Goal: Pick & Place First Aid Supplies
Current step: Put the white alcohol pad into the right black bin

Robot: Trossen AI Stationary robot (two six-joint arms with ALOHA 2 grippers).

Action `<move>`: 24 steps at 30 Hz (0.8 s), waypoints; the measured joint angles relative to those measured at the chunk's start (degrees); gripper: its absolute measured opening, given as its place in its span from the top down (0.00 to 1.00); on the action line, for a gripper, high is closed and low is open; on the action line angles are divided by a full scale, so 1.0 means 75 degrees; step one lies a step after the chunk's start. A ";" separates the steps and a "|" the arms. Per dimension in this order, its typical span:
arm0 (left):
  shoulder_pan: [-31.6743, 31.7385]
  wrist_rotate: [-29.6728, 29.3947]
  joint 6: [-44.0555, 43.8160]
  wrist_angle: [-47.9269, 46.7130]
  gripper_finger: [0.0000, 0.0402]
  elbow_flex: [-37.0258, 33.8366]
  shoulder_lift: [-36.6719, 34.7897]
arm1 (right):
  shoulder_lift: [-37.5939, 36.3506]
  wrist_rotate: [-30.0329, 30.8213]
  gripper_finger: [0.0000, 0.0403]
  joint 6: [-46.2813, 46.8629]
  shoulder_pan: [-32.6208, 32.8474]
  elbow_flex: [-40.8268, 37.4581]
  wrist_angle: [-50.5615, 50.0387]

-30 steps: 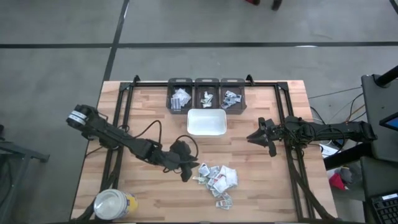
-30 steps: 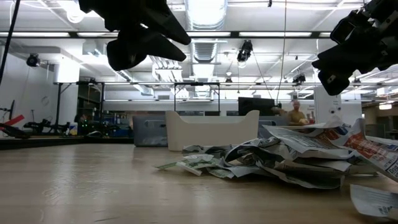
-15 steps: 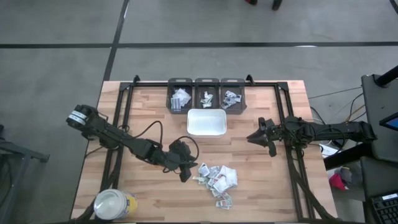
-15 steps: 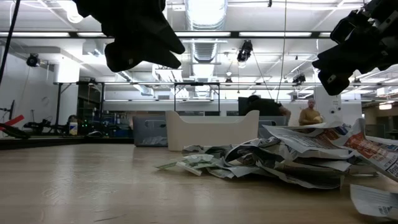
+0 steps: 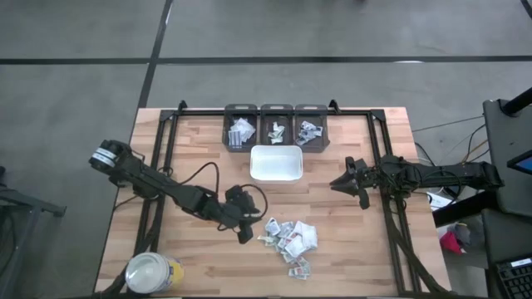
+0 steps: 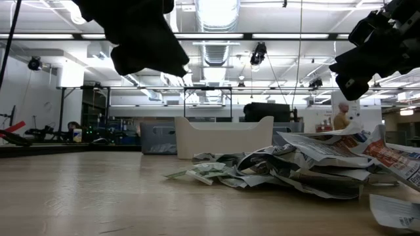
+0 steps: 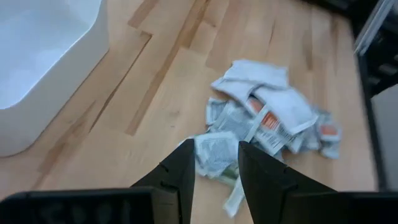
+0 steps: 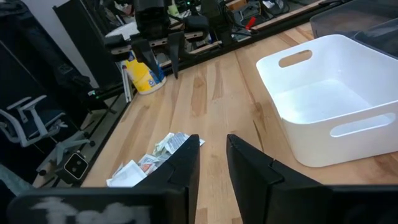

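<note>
The left gripper (image 5: 244, 233) hovers, fingers spread and empty, just beside the packets (image 5: 289, 239); the white tray (image 5: 276, 164) sits beyond them.

The right gripper (image 5: 347, 184), fingers slightly parted and empty, waits on the tray's other side.

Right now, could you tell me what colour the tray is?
The tray is plain white, clearest in the right wrist view.

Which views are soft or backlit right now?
Left wrist view: soft throughout, the packets and tray smeared. Low view: ceiling lights behind turn both arms to silhouettes, with a bright strip glaring overhead; the nearest packets at right are blurred. Right wrist view: that arm's own fingers out of focus, tray crisp. High view: even light, no glare.
</note>
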 joint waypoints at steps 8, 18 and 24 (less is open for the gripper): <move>0.0036 0.0336 0.0610 -0.0073 0.71 0.0107 0.0615 | 0.0000 0.0000 0.83 0.0000 0.0003 0.0000 0.0000; 0.0341 0.0544 0.0925 -0.1655 0.71 0.1378 0.1835 | -0.0003 0.0000 0.80 0.0000 0.0003 0.0000 0.0000; 0.0583 0.1033 0.1071 -0.2028 0.71 0.2249 0.2372 | -0.0001 0.0003 0.79 0.0000 0.0000 0.0000 0.0000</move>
